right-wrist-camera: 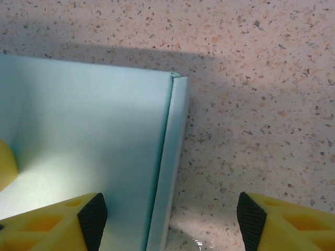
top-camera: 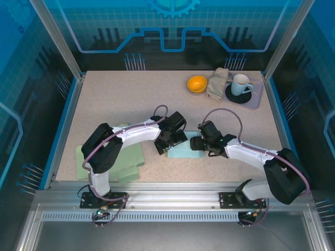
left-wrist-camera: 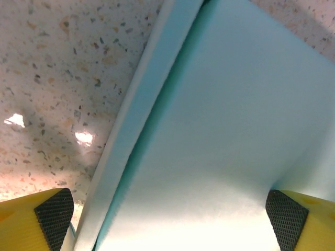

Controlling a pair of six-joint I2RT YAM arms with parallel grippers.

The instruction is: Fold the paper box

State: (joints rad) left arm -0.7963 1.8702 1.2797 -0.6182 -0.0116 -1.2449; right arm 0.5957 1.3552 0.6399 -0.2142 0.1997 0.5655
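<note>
My left tool (left-wrist-camera: 170,217) hangs with its fingers wide apart over the pale teal paper box (top-camera: 180,148), which lies on the desk (top-camera: 120,99) between both arms. My right tool (right-wrist-camera: 171,219) is also apart, straddling the raised side wall (right-wrist-camera: 167,157) without clamping it. If either closes off-line, I judge the thin wall could crease or the light box skid away

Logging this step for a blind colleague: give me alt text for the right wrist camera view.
The right gripper hangs open astride the side wall of a pale teal paper box, one yellow, black-padded finger over the box's inside and the other over the speckled table. The wall's corner shows near the top of the view.
</note>
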